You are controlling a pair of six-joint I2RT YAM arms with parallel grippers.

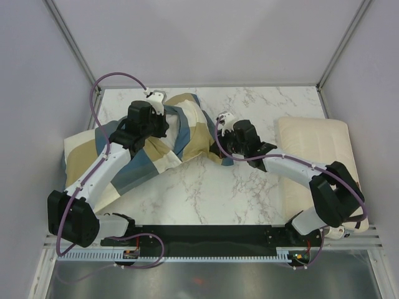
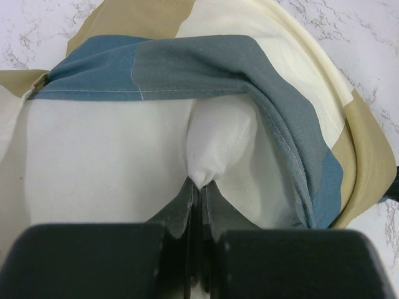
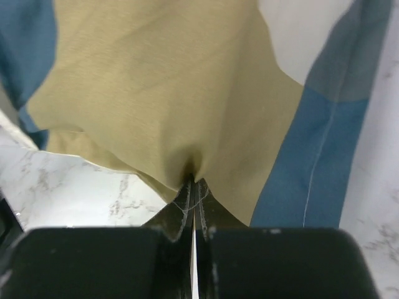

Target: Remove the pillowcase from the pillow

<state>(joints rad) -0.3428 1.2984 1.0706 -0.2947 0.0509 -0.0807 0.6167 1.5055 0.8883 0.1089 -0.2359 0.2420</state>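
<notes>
— Left claw (image 2: 199, 184)?
— Pinched tight on a white fold of the pillow (image 2: 93, 156), just below the blue hem of the pillowcase (image 2: 187, 68); both lying across the left and middle of the table (image 1: 206, 193).
— And the right claw (image 3: 193, 180)?
— Squeezed closed too, gripping tan pillowcase cloth.

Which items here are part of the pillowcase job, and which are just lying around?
In the job: pillowcase; pillow inside it; left gripper shut on pillow; right gripper shut on pillowcase.
Lying about: flat cream pillow, at right on marble table.
</notes>
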